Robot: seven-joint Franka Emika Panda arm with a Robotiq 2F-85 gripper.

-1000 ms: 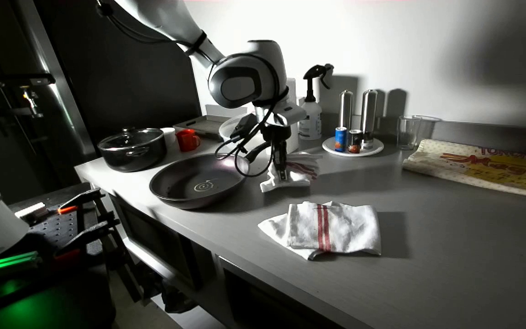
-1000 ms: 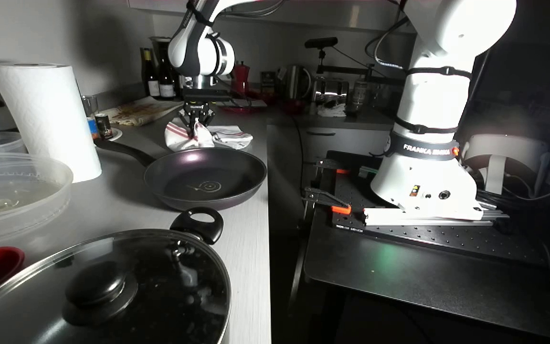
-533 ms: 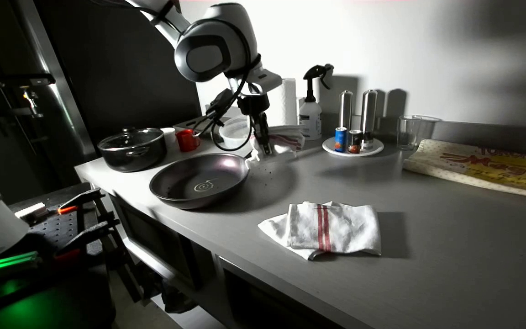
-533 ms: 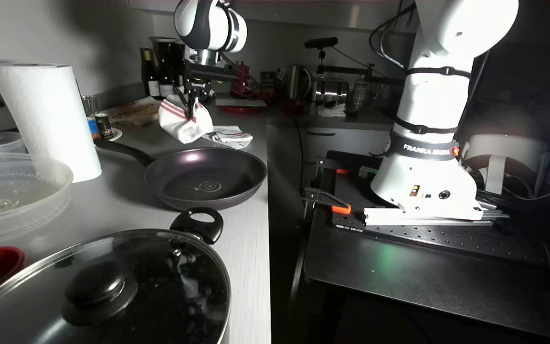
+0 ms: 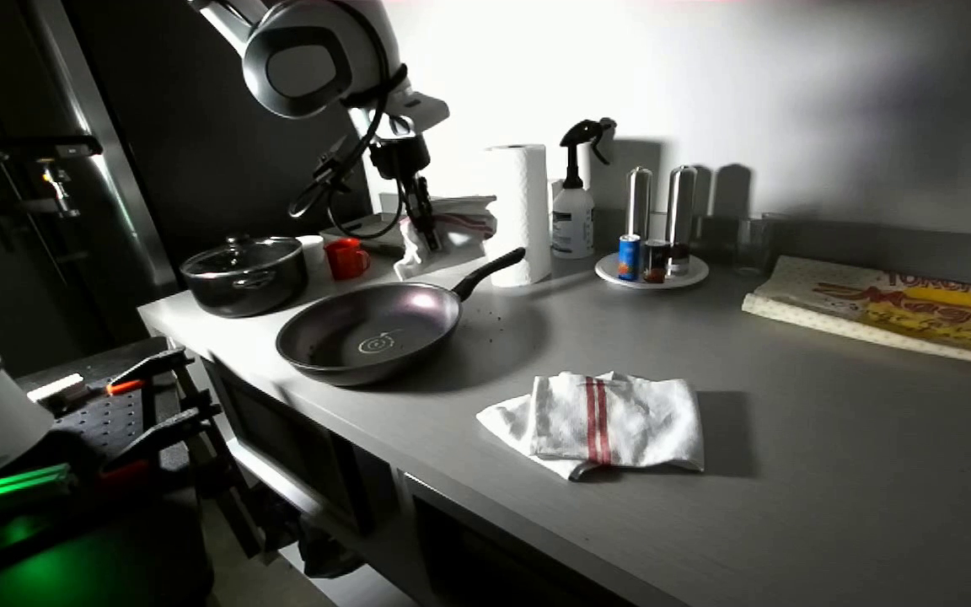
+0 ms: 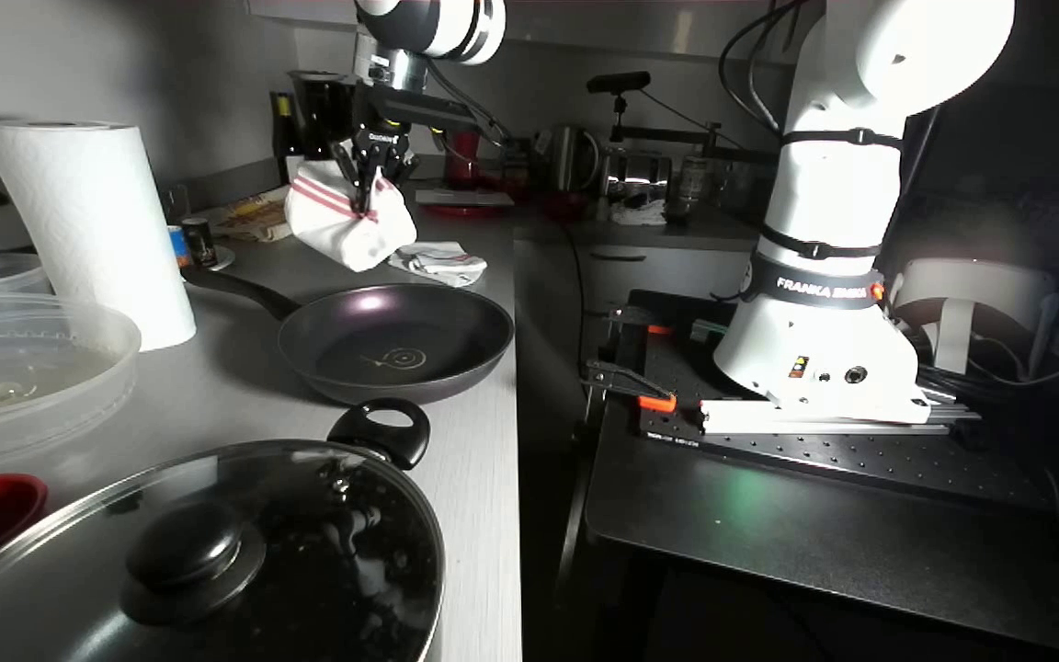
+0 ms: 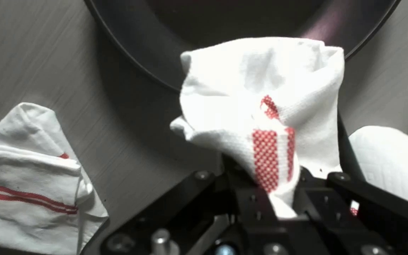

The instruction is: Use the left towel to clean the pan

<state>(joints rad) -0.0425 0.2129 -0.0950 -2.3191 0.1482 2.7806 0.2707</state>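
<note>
My gripper (image 5: 429,239) is shut on a white towel (image 5: 467,229) with red stripes, and it hangs raised above the counter near the handle side of the pan. The gripper (image 6: 364,208) and held towel (image 6: 332,222) also show in an exterior view. In the wrist view the bunched towel (image 7: 239,76) sits between the gripper's jaws (image 7: 269,180) and covers part of the pan's edge (image 7: 225,21). The dark pan (image 5: 342,333) lies on the counter, its interior visible in both exterior views (image 6: 419,336). A second striped towel (image 5: 637,421) lies folded on the counter (image 7: 27,187), apart from the gripper.
A lidded black pot (image 5: 241,282) and a red mug (image 5: 346,258) stand beyond the pan. A paper towel roll (image 5: 523,211) stands near the pan's handle (image 5: 494,270). A clear tub (image 6: 24,386) is by the roll. A spray bottle (image 5: 572,219) and a plate (image 5: 608,275) with cans stand by the wall.
My gripper has lifted the held towel off the counter and carried it up toward the pan and pot. The pan handle is now uncovered in an exterior view. Pan and second towel have not moved.
</note>
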